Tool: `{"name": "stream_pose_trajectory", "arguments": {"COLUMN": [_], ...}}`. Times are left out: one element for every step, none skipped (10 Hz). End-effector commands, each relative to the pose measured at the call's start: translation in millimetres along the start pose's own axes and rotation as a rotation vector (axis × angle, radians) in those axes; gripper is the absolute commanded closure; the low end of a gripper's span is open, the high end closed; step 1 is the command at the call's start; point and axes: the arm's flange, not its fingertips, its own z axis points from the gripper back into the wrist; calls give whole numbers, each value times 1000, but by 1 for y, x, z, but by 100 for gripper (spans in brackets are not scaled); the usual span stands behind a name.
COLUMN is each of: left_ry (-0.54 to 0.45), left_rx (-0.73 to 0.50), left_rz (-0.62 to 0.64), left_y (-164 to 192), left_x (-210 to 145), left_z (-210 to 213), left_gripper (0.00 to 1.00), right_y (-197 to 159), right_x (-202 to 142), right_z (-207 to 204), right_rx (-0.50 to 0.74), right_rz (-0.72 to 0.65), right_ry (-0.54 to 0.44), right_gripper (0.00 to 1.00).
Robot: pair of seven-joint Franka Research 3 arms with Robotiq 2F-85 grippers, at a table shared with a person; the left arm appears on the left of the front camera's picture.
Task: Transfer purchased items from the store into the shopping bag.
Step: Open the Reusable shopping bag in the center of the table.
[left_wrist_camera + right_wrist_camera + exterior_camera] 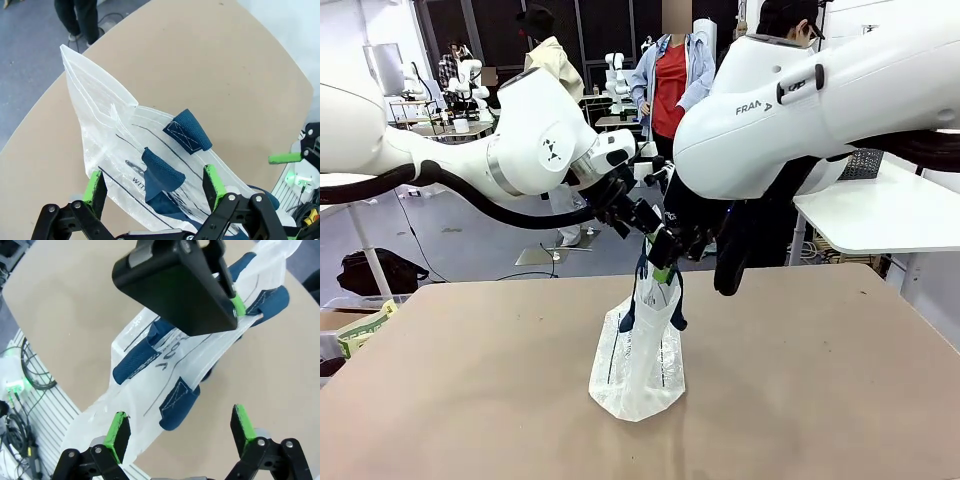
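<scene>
Evidently early in the job: the shopping bag [640, 375] stands at the middle of the table [470, 400], drawn up tall and thin beneath your two arms, its clear sides slack and looking unfilled. Judge the transfer as barely begun, with all the loading yet to do. Your left gripper [152, 172] is spread wide, its green pads [95, 186] on either side of the bag's upper part by the navy handles [187, 131]. The plastic runs between them, and one pad appears to lie against the rim, though you cannot tell whether it bears any weight. Your right gripper [180, 412] is spread equally wide, poised just above the bag and clasping nothing.
</scene>
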Motion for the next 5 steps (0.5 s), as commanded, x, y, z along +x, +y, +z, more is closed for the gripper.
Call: {"name": "stream_pose_trajectory", "arguments": {"left_ry": [1, 3, 9, 16, 21], "left_rx": [6, 7, 9, 9, 4], "left_rz": [14, 16, 20, 21, 18], "left_y": [3, 4, 6, 6, 5], "left_x": [5, 4, 4, 4, 3], "left_z": [0, 0, -1, -1, -2], "left_gripper": [6, 20, 40, 59, 78], "right_y": [-1, -1, -2, -2, -2], "right_x": [10, 11, 12, 12, 12], "right_z": [-6, -9, -11, -11, -11], "right_rx": [35, 22, 23, 23, 20], "right_rz": [12, 0, -1, -5, -5], "right_ry": [21, 20, 26, 28, 34], "right_gripper": [0, 9, 28, 47, 66]}}
